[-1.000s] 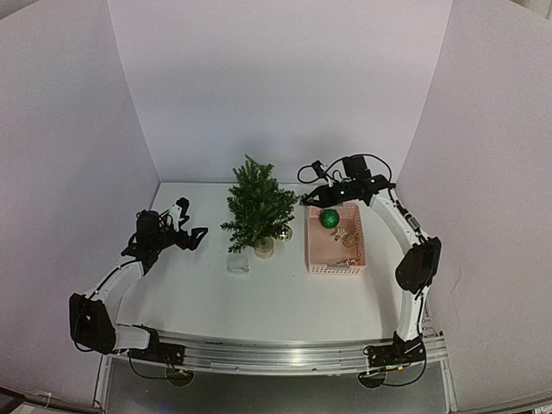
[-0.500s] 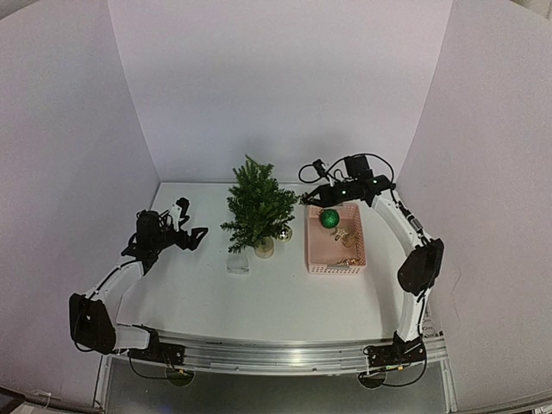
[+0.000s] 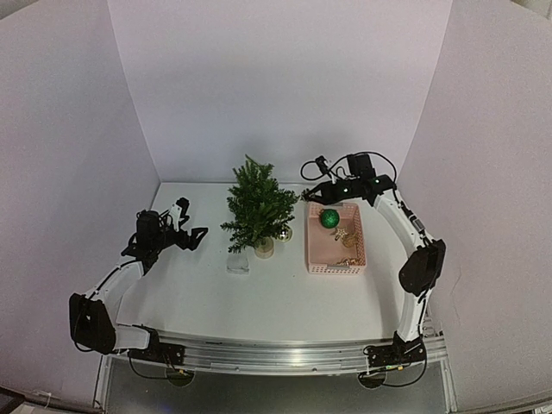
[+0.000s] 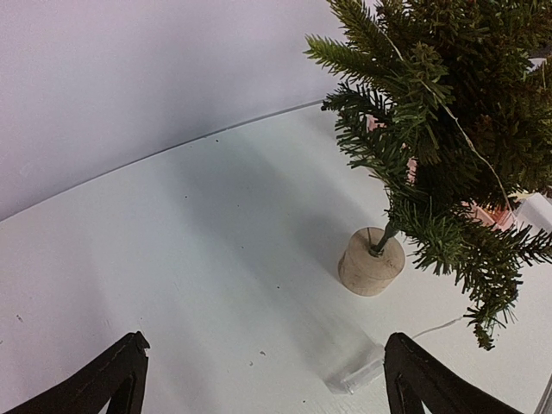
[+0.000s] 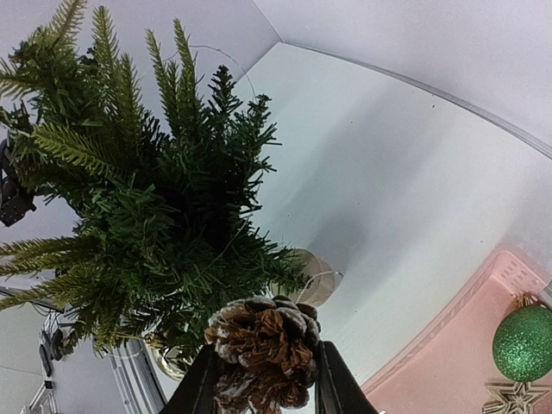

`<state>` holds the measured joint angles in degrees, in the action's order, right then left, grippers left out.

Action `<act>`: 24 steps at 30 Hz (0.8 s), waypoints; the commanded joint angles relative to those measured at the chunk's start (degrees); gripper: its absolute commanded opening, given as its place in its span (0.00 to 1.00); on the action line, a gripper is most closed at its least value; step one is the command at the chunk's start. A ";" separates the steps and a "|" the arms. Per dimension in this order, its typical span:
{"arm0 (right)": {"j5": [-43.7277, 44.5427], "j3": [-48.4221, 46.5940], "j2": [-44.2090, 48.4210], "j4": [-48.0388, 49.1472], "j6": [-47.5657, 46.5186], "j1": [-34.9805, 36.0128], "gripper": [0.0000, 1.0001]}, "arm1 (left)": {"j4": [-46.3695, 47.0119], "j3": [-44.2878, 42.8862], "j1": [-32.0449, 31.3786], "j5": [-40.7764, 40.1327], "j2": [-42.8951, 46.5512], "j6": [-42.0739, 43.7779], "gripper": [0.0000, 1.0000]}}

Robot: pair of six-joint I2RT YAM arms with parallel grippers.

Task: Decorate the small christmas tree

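The small christmas tree [image 3: 257, 207] stands at mid-table on its pale round base [image 3: 264, 247], with a thin wire strung through its branches. My right gripper [image 3: 309, 197] hovers just right of the tree top, shut on a frosted brown pine cone [image 5: 263, 345]. In the right wrist view the tree [image 5: 147, 216] fills the left side, directly beyond the cone. My left gripper [image 3: 191, 222] waits left of the tree, open and holding nothing. Its wrist view shows the tree [image 4: 448, 129] and base [image 4: 371, 261] ahead to the right.
A pink basket [image 3: 336, 270] right of the tree holds a green glitter ball [image 3: 329, 218] and gold star ornaments [image 3: 345, 235]. A gold bauble [image 3: 285, 233] hangs low on the tree's right side. A small clear box [image 3: 238, 261] lies in front of the base.
The right gripper has shifted slightly up and back with the pine cone. The left arm has stayed still.
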<state>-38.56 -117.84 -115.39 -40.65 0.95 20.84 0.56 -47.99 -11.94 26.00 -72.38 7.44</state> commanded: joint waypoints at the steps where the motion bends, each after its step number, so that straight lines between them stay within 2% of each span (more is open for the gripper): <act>1: -0.25 -1.73 2.47 1.84 1.18 -0.78 0.24 | 1.63 -1.31 0.29 0.49 0.99 -0.18 0.95; 14: -1.92 -1.99 2.45 3.25 2.68 -1.01 0.24 | 1.75 -0.77 0.27 0.54 1.24 -0.25 0.95; 24: -6.47 2.72 2.41 3.68 5.26 -0.93 0.22 | 2.25 -0.67 0.28 0.49 1.30 -0.31 0.95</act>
<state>-41.81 -116.95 -115.37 -38.08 4.98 19.90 0.58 -47.99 -11.94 26.00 -72.38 7.42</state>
